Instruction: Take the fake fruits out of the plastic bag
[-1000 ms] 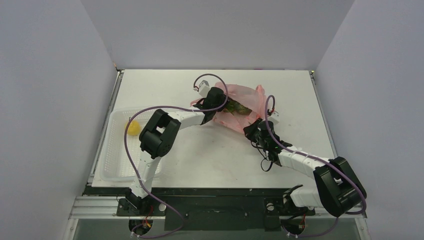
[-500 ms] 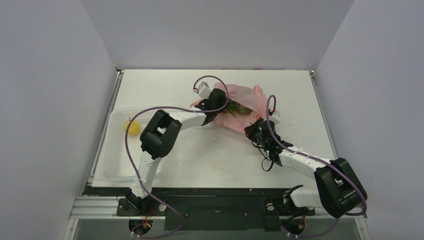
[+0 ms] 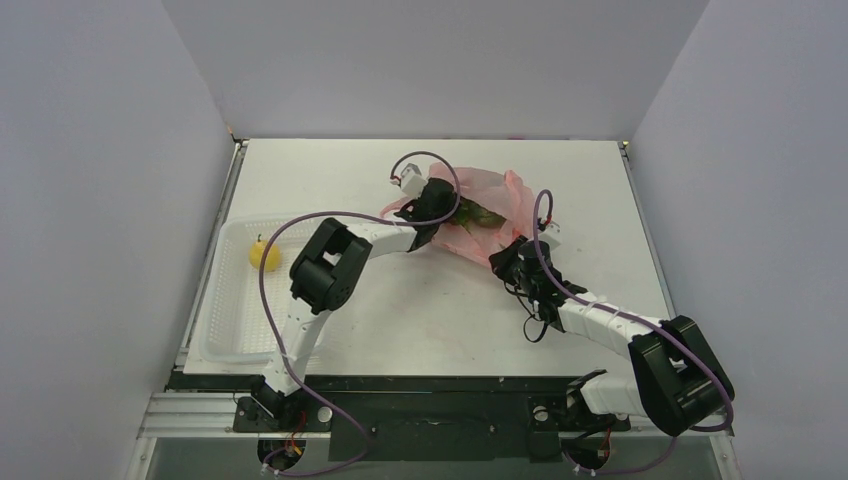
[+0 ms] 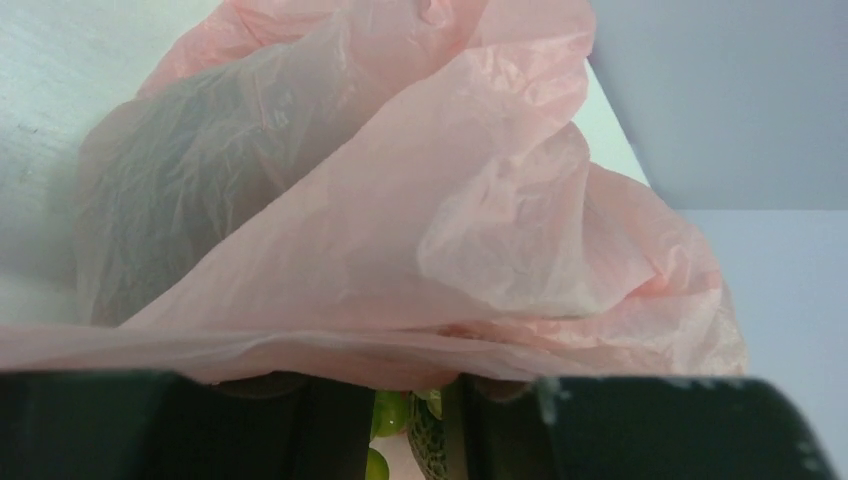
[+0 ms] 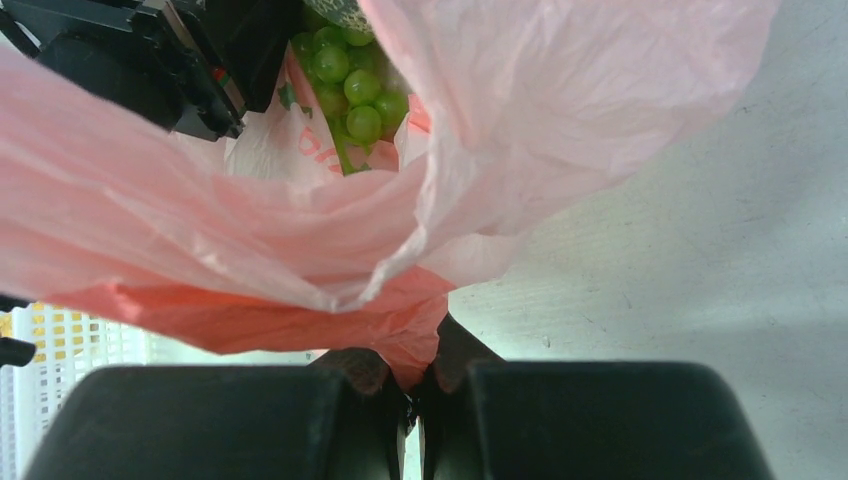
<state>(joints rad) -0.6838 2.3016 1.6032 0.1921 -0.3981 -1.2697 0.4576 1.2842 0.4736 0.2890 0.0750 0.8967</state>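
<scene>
We note pink bag (image 3: 495,195) crumpled at far centre of table (image 3: 420,310). Right gripper (image 5: 412,400) clamped on bag's near edge. Left gripper (image 4: 415,430) inside bag mouth, grape bunch (image 5: 352,85) between its fingers; we cannot tell whether gripped. Yellow fruit (image 3: 264,254) in tray (image 3: 225,330) at left.

Robot lab cell: white table (image 3: 330,175), plain grey walls (image 3: 430,60) round it, 2 arms (image 3: 325,270) bolted on.
</scene>
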